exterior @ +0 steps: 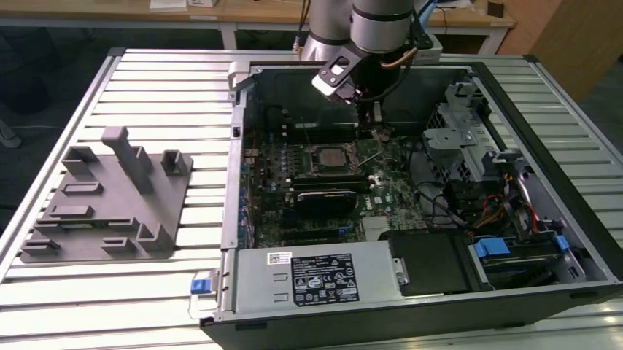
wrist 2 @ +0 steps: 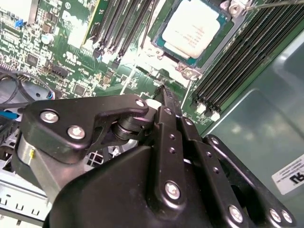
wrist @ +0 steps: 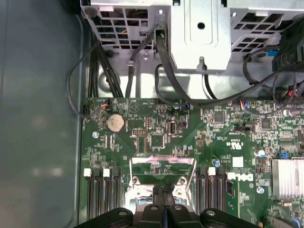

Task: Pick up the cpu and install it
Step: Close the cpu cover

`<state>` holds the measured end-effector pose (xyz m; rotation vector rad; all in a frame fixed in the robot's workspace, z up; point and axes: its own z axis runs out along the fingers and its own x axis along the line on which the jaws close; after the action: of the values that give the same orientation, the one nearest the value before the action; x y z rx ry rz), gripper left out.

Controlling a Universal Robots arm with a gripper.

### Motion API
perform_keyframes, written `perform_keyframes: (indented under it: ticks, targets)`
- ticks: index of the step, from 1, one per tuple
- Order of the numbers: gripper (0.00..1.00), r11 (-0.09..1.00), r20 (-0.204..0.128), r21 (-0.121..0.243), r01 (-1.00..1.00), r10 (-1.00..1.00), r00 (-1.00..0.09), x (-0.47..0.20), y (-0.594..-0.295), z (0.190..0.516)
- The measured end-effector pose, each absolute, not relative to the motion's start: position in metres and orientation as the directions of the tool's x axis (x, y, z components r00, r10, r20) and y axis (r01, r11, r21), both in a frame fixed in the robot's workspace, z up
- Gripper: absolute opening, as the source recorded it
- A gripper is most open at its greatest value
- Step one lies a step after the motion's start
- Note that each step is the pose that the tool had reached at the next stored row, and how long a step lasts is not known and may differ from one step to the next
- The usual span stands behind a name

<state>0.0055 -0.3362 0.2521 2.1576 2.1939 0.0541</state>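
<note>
holding the black metal gripper (wrist 2: pixel 164 91) low over the green motherboard (wrist 2: pixel 71 52), fingers (wrist 2: pixel 168 108) pressed together and gripping nothing; seeing the flat square silver-topped cpu (wrist 2: pixel 192 26) lying in its metal-framed socket (wrist 2: pixel 183 70) near the fingertips.

An open computer case (exterior: pixel 389 321) lies on a slatted metal worktop (exterior: pixel 146 87). Well apart from it, toward the exterior view's left, sits a grey fixture tray (exterior: pixel 107 204) with upright blocks. Inside the case, a green motherboard (exterior: pixel 277 182) lies flat, with a silver power supply (exterior: pixel 311 273) along the near edge and a metal drive cage (exterior: pixel 448 138) toward the exterior view's right. The first wrist view shows a coin battery (wrist: pixel 115 122), black memory slots (wrist: pixel 102 190), a finned heatsink (wrist: pixel 287 175) and black cables (wrist: pixel 95 61). A wooden desk (exterior: pixel 253 11) stands behind.
</note>
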Motion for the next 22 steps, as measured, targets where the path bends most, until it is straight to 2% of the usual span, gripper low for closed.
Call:
perform_keyframes:
  ticks: [22]
  targets:
    - [0.11,0.017,-0.021,0.070,0.997,1.000,-0.016,0.029,-0.335,0.261]
